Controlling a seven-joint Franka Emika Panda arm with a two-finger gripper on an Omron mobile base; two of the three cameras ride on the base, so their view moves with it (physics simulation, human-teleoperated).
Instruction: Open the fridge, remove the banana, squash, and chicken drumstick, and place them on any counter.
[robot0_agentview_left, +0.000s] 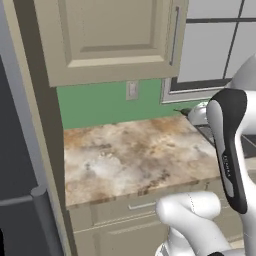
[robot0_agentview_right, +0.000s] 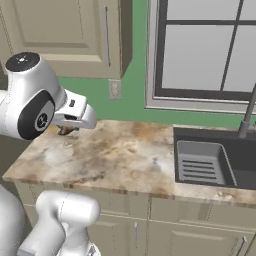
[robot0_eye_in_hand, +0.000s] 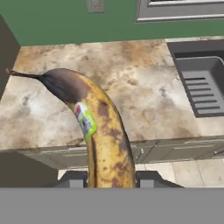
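The gripper (robot0_eye_in_hand: 111, 179) was clamped on the banana (robot0_eye_in_hand: 103, 135), which rose from the bottom centre of the hand view, its dark tip toward the upper left. Behind it lay the counter (robot0_eye_in_hand: 131, 87), the sink (robot0_eye_in_hand: 201, 83) at the right.

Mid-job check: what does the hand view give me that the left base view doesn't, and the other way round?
Hand view: the banana held upright between the hand's two fingertips, with a sticker on its peel, out in front of the counter edge; also the sink basin with its ribbed floor.
Left base view: the robot's arm in the foreground, the upper cabinet, and the dark fridge side at left.
Both: the mottled counter, the green wall, the wall outlet and the window frame.
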